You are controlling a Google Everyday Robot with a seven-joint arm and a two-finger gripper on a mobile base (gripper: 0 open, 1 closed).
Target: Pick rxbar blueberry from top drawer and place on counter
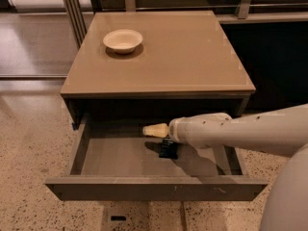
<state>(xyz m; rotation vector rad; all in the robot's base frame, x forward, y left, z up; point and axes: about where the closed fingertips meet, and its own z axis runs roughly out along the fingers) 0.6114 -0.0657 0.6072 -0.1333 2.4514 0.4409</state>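
The top drawer [154, 186] is pulled open under the counter [192, 57]. My white arm reaches in from the right. The gripper [155, 130], with its cream tip, is inside the drawer near the middle, low over the grey floor. A small dark object [168, 149], which looks like the rxbar blueberry, lies on the drawer floor just below and right of the gripper's tip, partly under my wrist. Whether the gripper touches it is hidden by the arm.
A cream bowl [122, 40] stands on the counter's back left. The drawer's left side wall [79, 143] and its front panel bound the gripper's room. Speckled floor [29, 143] lies to the left, and metal rails [72, 8] run behind the cabinet.
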